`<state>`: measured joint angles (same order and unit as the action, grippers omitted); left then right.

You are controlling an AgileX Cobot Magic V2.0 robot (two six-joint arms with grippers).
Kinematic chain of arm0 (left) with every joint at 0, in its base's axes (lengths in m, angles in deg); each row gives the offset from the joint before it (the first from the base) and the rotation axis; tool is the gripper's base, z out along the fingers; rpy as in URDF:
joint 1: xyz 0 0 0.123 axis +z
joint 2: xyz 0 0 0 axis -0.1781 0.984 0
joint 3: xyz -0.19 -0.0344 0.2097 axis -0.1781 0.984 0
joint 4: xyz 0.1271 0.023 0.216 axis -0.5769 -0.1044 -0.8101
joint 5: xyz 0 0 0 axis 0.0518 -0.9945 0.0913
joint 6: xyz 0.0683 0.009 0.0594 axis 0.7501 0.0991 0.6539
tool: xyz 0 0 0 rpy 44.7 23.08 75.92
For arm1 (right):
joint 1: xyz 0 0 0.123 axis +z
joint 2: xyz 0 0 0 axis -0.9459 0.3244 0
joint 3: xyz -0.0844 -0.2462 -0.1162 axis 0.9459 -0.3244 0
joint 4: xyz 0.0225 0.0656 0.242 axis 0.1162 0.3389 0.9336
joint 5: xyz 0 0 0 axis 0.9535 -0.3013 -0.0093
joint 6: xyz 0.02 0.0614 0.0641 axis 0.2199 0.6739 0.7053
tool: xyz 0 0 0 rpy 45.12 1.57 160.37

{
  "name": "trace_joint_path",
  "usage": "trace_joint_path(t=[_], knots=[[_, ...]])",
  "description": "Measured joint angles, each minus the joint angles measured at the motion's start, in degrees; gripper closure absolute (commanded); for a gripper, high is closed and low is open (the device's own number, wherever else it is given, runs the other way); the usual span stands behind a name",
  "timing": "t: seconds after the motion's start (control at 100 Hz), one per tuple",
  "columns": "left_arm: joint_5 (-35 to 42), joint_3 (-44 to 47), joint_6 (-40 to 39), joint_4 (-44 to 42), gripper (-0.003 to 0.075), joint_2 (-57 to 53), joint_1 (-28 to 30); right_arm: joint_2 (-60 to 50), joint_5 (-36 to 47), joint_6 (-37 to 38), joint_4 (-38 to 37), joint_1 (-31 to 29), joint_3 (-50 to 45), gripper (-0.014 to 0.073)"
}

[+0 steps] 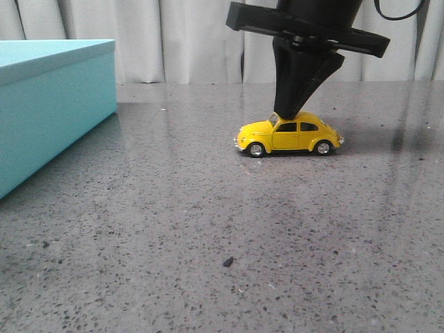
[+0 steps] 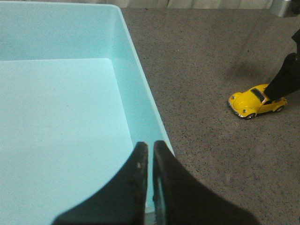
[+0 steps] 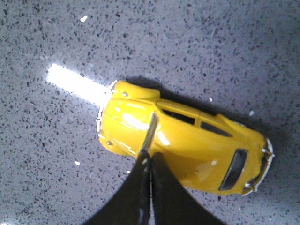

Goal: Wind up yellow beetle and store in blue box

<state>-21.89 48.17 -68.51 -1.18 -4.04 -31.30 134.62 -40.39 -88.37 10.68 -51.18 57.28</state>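
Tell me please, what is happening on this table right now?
The right arm has its pincer closed, with the tips pressed on the roof of the yellow toy car, which stands on all four wheels on the grey table. The left pincer, also closed and holding nothing, hangs over the blue box, which looks open and empty from the left wrist view. The car is not yet in the box.

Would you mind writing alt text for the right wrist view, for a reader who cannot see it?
Seen from above, the closed black right gripper presses its tips on the roof of the yellow beetle, a toy car standing on a grey speckled table. A bright streak of reflected light lies on the table beside one end of the car.
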Motion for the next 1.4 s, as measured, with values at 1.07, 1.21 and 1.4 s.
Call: trace_joint_path(t=[1.07,1.21,1.4], knots=[[0.00,0.67,0.00,0.00,0.0739,0.03,0.00,0.24,-5.27,0.00,-4.08,-10.08,0.31,0.0638],[0.00,0.67,0.00,0.00,0.0739,0.03,0.00,-0.89,-5.31,-2.54,-1.41,-10.08,3.28,0.0638],[0.85,0.67,0.00,-0.45,0.0739,0.03,0.00,-11.50,-2.43,-7.63,3.11,-6.23,14.77,0.0638]])
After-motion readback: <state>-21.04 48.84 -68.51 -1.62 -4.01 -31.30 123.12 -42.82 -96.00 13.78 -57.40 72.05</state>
